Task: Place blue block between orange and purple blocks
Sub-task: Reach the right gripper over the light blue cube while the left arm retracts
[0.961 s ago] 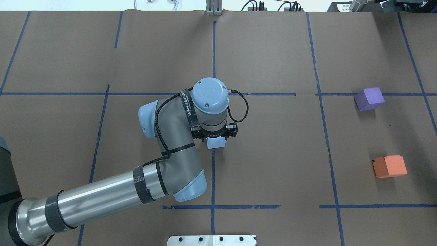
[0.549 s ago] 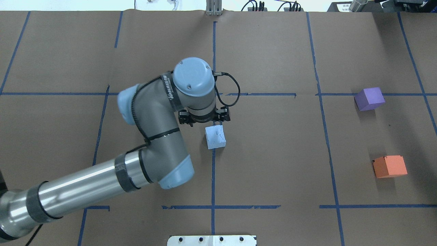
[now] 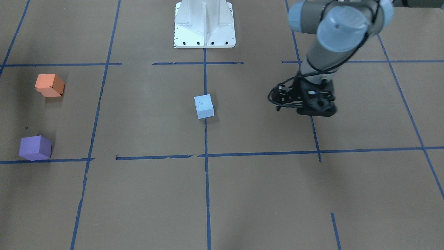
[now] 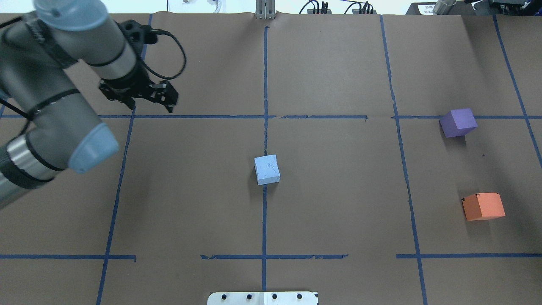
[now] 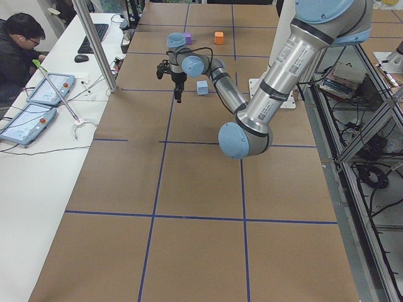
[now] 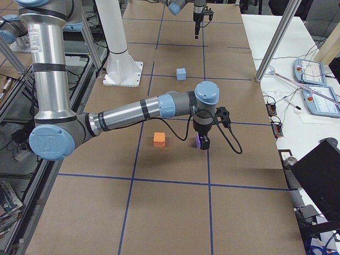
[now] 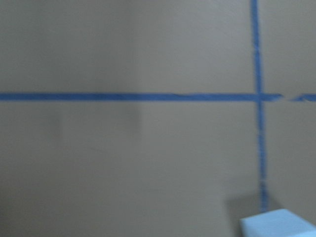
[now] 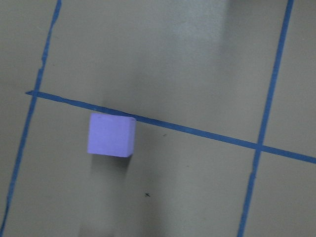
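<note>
The light blue block (image 4: 266, 169) sits alone at the table's centre on a tape line, and also shows in the front view (image 3: 203, 106) and at the bottom right of the left wrist view (image 7: 279, 224). The purple block (image 4: 458, 122) and the orange block (image 4: 483, 206) stand apart at the right. My left gripper (image 4: 150, 98) hangs far left of the blue block, looks open and is empty. In the exterior right view my right gripper (image 6: 202, 142) hovers at the purple block; it is open. The right wrist view shows the purple block (image 8: 111, 135) below.
The white robot base plate (image 4: 262, 298) sits at the near table edge. Blue tape lines grid the brown paper. An operator (image 5: 19, 44) sits at a side table with tablets beyond the far edge, and a metal pole (image 5: 94, 44) stands there.
My left gripper let go of the blue block and swung away to the far left. The blue block stayed put at the centre. The purple and orange blocks have not moved.
</note>
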